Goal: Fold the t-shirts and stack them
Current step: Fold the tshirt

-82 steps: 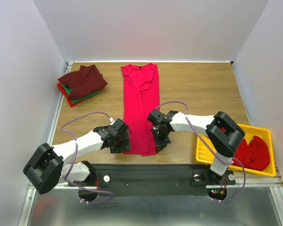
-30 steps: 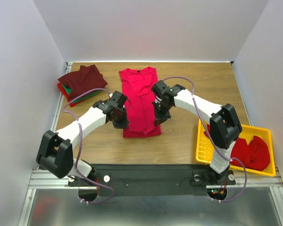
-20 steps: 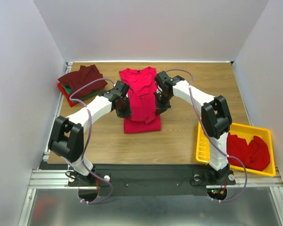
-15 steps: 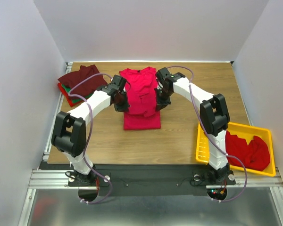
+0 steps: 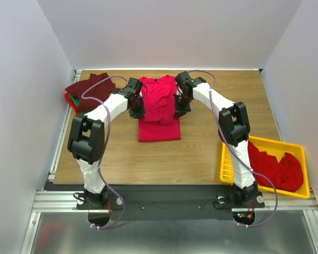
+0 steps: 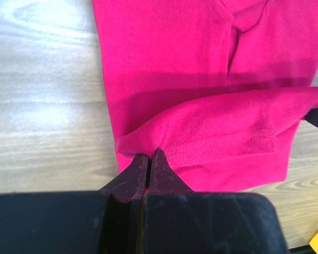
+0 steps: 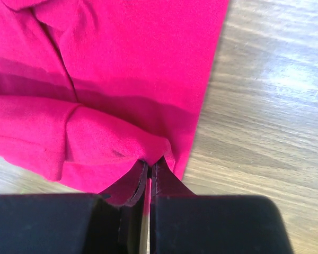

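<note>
A crimson t-shirt [image 5: 158, 129] lies lengthwise at the middle back of the table, its near part doubled over itself. My left gripper [image 5: 137, 109] is at the shirt's left edge and my right gripper [image 5: 180, 106] is at its right edge. In the left wrist view the left gripper [image 6: 150, 154] is shut on the hemmed edge of the t-shirt [image 6: 201, 79], held just above the lower layer. The right wrist view has the right gripper [image 7: 149, 163] shut on a bunched corner of the same t-shirt [image 7: 122, 63]. Folded t-shirts [image 5: 93, 87] are stacked at the back left, maroon on top.
Green and red edges [image 5: 72, 100] stick out under the maroon shirt in the stack. A yellow slotted tray [image 5: 228, 169] at the near right holds crumpled red shirts [image 5: 278, 166]. Bare wood shows in front of the shirt and to its right.
Both grippers have carried the shirt's near hem away from me toward the collar, so the cloth is folded over itself and looks shorter. Both arms reach farther back.
</note>
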Motion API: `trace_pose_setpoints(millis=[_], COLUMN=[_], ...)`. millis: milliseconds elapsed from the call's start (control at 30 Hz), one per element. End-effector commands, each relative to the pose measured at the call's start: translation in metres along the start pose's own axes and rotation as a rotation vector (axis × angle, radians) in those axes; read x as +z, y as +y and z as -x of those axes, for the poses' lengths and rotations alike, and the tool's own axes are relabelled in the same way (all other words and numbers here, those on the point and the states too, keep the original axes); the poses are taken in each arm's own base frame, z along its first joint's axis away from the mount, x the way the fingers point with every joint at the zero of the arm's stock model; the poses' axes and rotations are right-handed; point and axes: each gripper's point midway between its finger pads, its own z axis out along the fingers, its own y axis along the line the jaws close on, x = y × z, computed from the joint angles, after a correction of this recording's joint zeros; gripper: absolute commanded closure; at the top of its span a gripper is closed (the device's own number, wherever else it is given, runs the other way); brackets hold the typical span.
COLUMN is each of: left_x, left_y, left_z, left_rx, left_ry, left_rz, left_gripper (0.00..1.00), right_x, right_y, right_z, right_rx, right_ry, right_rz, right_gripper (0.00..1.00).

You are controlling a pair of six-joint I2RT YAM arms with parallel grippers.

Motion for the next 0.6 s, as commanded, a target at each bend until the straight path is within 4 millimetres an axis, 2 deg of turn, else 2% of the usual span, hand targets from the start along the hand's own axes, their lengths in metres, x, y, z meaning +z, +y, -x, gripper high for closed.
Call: trace_pose_setpoints(millis=[0, 167, 333, 367, 400, 433, 467, 500, 533, 567], left_x=[-0.009, -0.009, -0.003, -0.007, -0.012, -0.020, -0.039, -0.050, -0.059, -0.081], left_y=[-0.005, -0.004, 0.006, 0.009, 0.009, 0.010, 0.008, 0.006, 0.006, 0.004], left_z=[0.026, 0.035, 0.037, 0.045, 0.051, 0.059, 0.076, 0.085, 0.093, 0.107], left_rx=[0.038, 0.031, 0.009, 0.002, -0.005, -0.019, -0.029, -0.032, -0.035, -0.042], left_ry=[-0.059, -0.073, -0.069, -0.099, -0.122, -0.160, -0.236, -0.277, -0.315, -0.385], left_rz=[-0.017, -0.023, 0.011, 0.034, 0.043, 0.059, 0.071, 0.077, 0.081, 0.090], left_gripper=[1.00, 1.00, 1.00, 0.98, 0.85, 0.42, 0.24, 0.02, 0.02, 0.01], right_x=[-0.014, -0.018, -0.017, -0.018, -0.021, -0.029, -0.036, -0.044, -0.061, -0.072], right_y=[0.000, -0.003, -0.005, -0.005, -0.005, -0.001, -0.001, -0.002, 0.006, 0.006], right_z=[0.014, 0.018, 0.023, 0.025, 0.030, 0.039, 0.047, 0.051, 0.065, 0.072], right_rx=[-0.011, -0.005, -0.007, -0.020, -0.024, -0.036, -0.046, -0.047, -0.056, -0.056], right_ry=[-0.035, -0.042, -0.052, -0.058, -0.073, -0.101, -0.128, -0.139, -0.196, -0.231], right_rz=[-0.001, -0.007, -0.010, -0.012, -0.014, -0.008, -0.017, -0.026, -0.015, -0.028], right_gripper=[0.99, 1.00, 1.00, 0.98, 0.95, 0.88, 0.65, 0.54, 0.46, 0.38])
